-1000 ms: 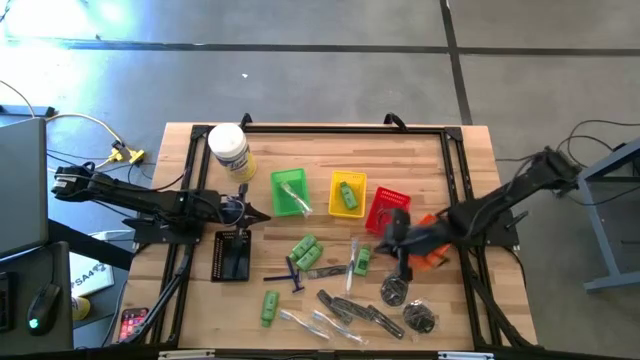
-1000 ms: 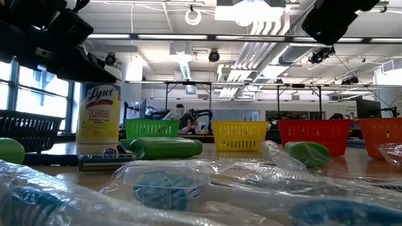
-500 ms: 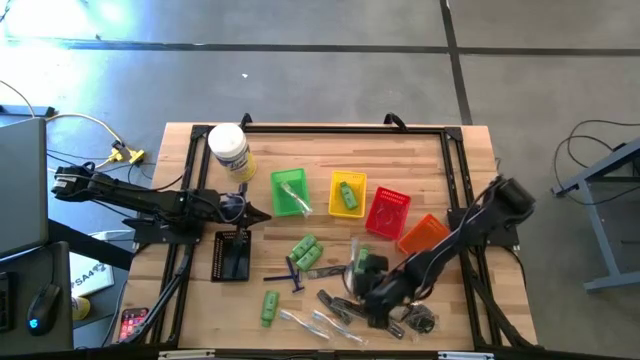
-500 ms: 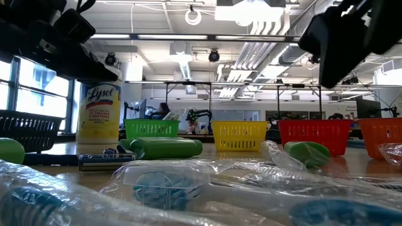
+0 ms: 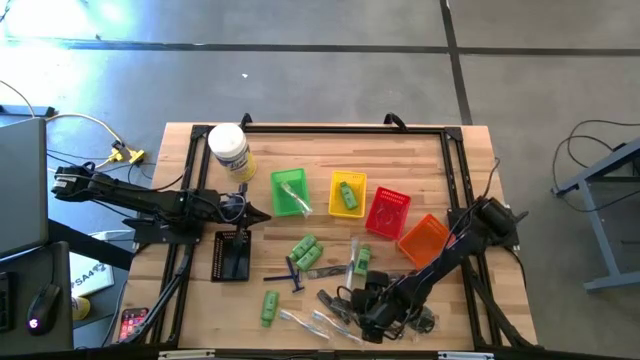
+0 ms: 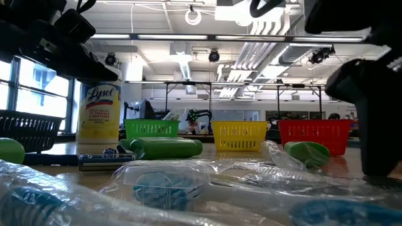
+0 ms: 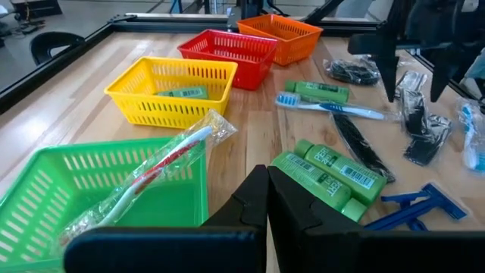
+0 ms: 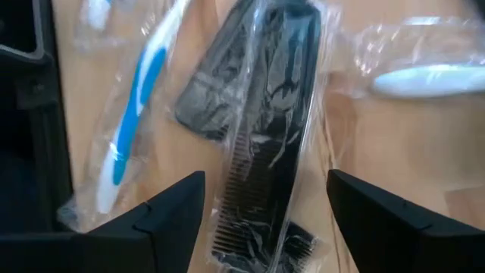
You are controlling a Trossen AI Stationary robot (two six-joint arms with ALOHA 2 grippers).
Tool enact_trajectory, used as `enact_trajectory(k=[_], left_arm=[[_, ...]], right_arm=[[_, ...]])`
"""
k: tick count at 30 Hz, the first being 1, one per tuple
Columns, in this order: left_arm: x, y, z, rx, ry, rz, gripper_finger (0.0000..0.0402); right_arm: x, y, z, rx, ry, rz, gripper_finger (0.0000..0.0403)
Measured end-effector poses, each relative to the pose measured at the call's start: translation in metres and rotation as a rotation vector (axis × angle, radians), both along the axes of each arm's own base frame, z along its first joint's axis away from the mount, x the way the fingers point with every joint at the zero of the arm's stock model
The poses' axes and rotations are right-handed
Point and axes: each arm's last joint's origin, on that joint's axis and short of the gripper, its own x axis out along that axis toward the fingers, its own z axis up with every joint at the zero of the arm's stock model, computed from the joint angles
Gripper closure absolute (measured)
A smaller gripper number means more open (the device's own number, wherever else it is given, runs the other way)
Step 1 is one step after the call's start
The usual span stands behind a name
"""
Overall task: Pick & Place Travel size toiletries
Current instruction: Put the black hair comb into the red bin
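- Right gripper [image 8: 261,201] hangs over the toiletries near the front edge of the table [image 5: 430,150], fingers spread wide with nothing between them.
- Straight under it, in the wrist view, lies a black comb [image 8: 269,144] sealed in clear wrap, running between the two fingertips [image 8: 163,208] but not touched by either.
- Beside the comb sits a blue-handled toothbrush [image 8: 125,144] in its own packet, and a second pale-blue brush head [image 8: 424,76] shows on the comb's other side.
- From above, the same gripper [image 5: 378,305] covers that pile, so the comb cannot be made out there; only the wrist view shows it.
- Left gripper [image 7: 267,201] rests well away from the comb, just beside the green basket [image 5: 289,190], its fingers pressed together and empty.
- Left wrist view shows what the overhead one blurs: a wrapped toothbrush [image 7: 148,182] leaning on the green basket's rim, and a green tube [image 7: 182,92] lying in the yellow basket [image 7: 170,91].
- Also there: two green tubes [image 7: 330,171] side by side on the wood, a blue razor [image 7: 413,208] near them, and the red basket [image 7: 227,53] and orange basket [image 7: 280,32] beyond.
- Low and overhead views both show the wipes jar [image 6: 98,116] behind the green basket.
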Motion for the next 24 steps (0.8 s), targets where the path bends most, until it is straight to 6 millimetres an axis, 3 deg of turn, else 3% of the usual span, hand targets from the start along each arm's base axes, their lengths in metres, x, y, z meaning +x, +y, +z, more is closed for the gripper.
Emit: enact_trajectory(k=[11,24], left_arm=[[0.000,0.000,0.000,0.002,0.000,-0.001,0.0401],[0.000,0.000,0.001,0.002,-0.005,-0.001,0.0401]], right_arm=[[-0.002,0.005,-0.012,-0.059,-0.009,-0.003,0.0174],[-0.001,0.004,-0.020,-0.099,-0.007,-0.003,0.0287]])
